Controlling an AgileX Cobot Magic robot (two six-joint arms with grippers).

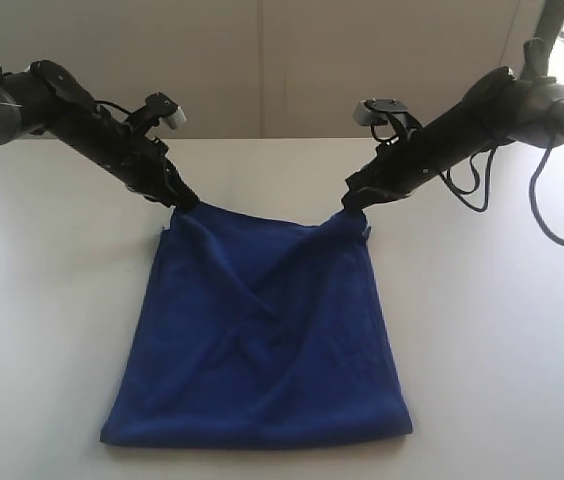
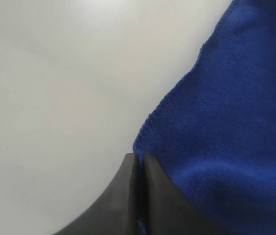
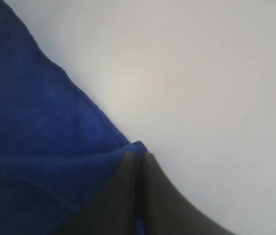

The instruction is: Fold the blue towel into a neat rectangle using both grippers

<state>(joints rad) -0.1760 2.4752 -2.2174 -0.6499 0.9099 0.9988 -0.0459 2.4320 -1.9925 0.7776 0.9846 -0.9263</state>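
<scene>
We have our left gripper [image 1: 184,200] and right gripper [image 1: 354,203] pinched tight on the two far corners of the blue towel [image 1: 262,350], which lies on the white table [image 1: 42,330], so we think most of the folding is not done yet.

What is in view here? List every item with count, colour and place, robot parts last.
towel: 1, deep blue, spread on the middle of the table, its two far corners pinched by the grippers
table: 1, white, under the towel
wall: 1, pale, behind the table
cables: a few, black, hanging beside the right arm
arms: 2, black, reaching in from the left and the right
left gripper: 1, black, shut on the towel's far left corner
right gripper: 1, black, shut on the towel's far right corner
</scene>
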